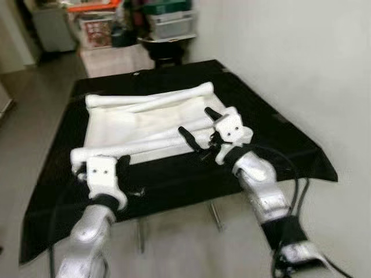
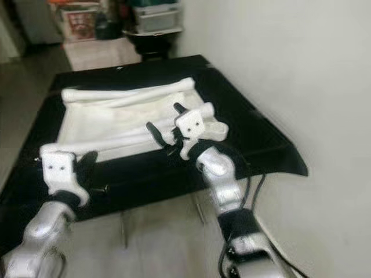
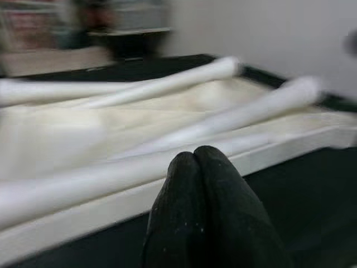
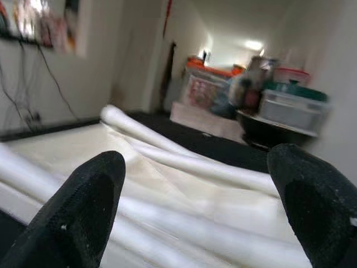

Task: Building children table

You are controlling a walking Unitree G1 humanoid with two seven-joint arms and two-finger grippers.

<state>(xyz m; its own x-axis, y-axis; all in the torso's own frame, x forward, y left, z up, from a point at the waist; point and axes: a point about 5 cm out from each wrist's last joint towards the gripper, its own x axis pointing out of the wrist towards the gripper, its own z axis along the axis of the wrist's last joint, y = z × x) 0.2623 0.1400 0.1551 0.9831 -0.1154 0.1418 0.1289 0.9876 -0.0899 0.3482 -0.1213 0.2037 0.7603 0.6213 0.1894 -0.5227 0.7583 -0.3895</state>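
A bench covered with a black cloth [image 1: 272,136] stands against a pale wall [image 1: 301,52]. On it lies a white tabletop panel [image 1: 136,124], flat, with several white cylindrical legs [image 1: 168,98] lying loose across and along it; one leg [image 1: 116,152] lies along the panel's near edge. The left gripper [image 1: 123,168] sits at the near left corner of the panel, just beside the end of that near leg; in the left wrist view its fingers [image 3: 203,195] are pressed together with nothing between them, jaws closed. The right gripper [image 1: 200,128] hovers over the panel's near right portion, above the legs there; in the right wrist view its fingers [image 4: 83,206] stand wide apart, jaws open and holding nothing. Whether either gripper touches a leg cannot be determined. Beyond the bench, storage boxes [image 1: 168,23] are stacked off the floor; detail there is blurred.
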